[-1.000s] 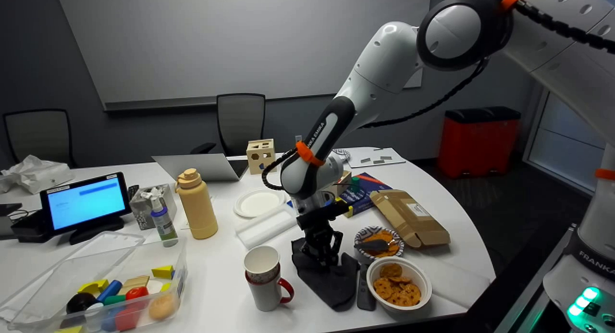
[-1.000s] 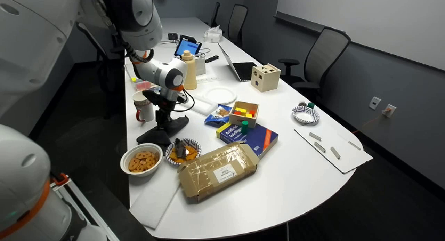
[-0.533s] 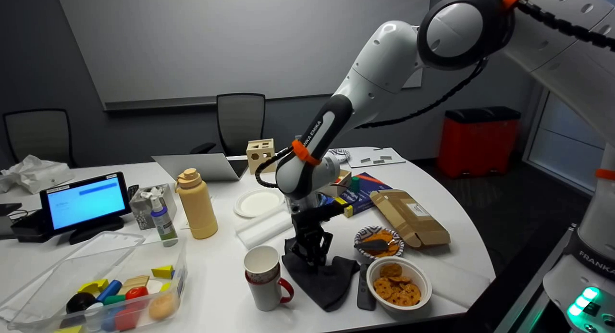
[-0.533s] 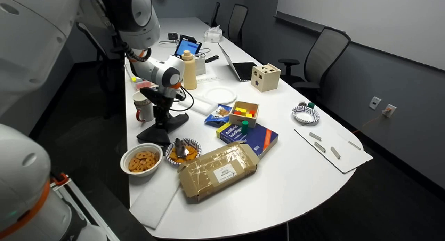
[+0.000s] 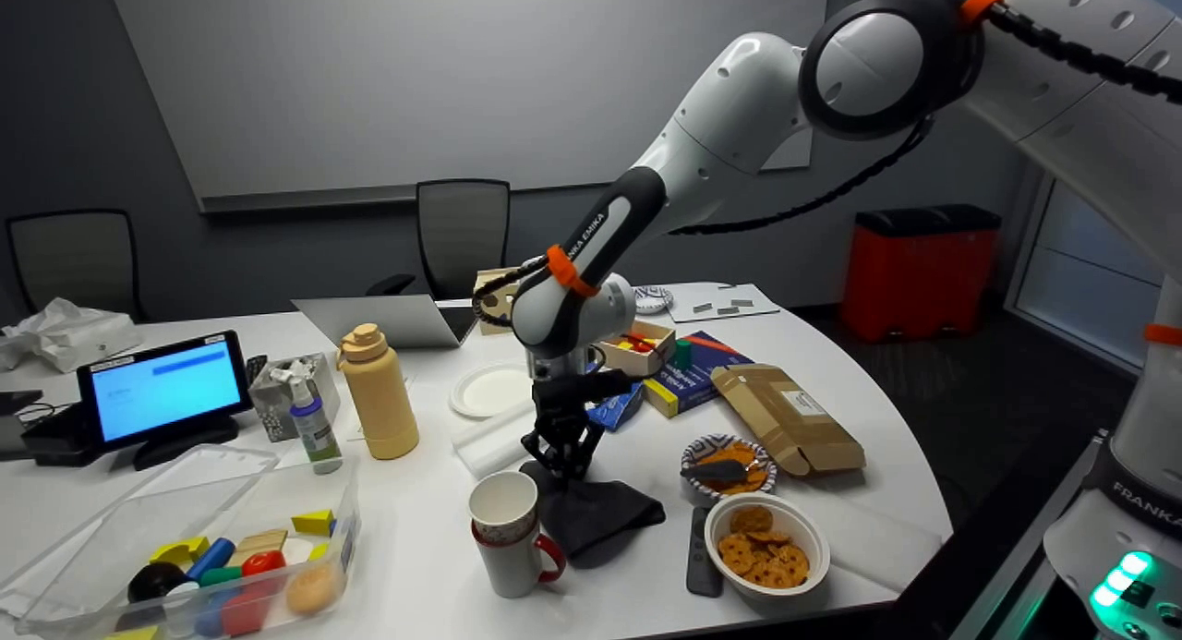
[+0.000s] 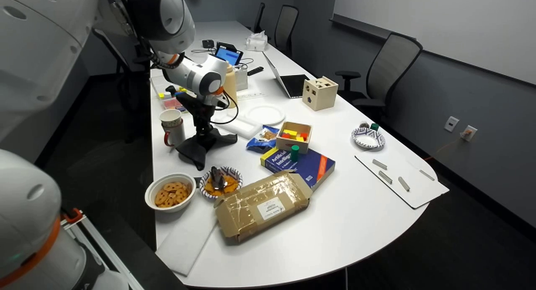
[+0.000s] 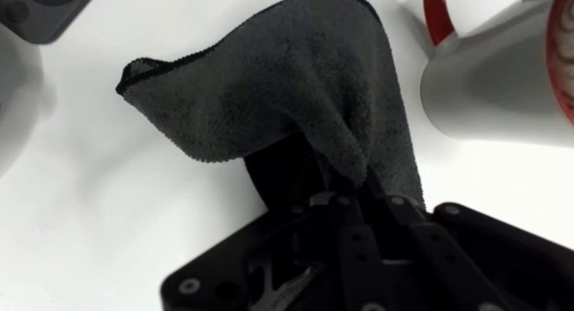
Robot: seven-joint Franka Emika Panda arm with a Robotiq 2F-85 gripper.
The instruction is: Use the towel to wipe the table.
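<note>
The dark grey towel (image 5: pixel 600 525) lies creased on the white table (image 5: pixel 416 538); it also shows in an exterior view (image 6: pixel 196 151) and in the wrist view (image 7: pixel 269 86). My gripper (image 5: pixel 565 474) points down at the towel's far part. In the wrist view its fingertips (image 7: pixel 352 185) are closed on a bunched fold of the towel. The rest of the towel spreads on the table, one flap folded over. The exact pinch point is dark and partly hidden. In an exterior view the gripper (image 6: pixel 204 133) stands above the towel's middle.
A white mug with red handle (image 5: pixel 510 566), a patterned cup stacked in it, stands close beside the towel. A remote (image 5: pixel 704 561), cookie bowl (image 5: pixel 817 552) and patterned bowl (image 5: pixel 688 460) lie to one side. A white tray (image 5: pixel 494 441) and snack bag (image 6: pixel 263 140) lie behind.
My gripper has dragged the towel away from the remote and bowls, towards the mug and the white tray. The towel's near edge has pulled back and its folds have shifted. Other objects stay put.
</note>
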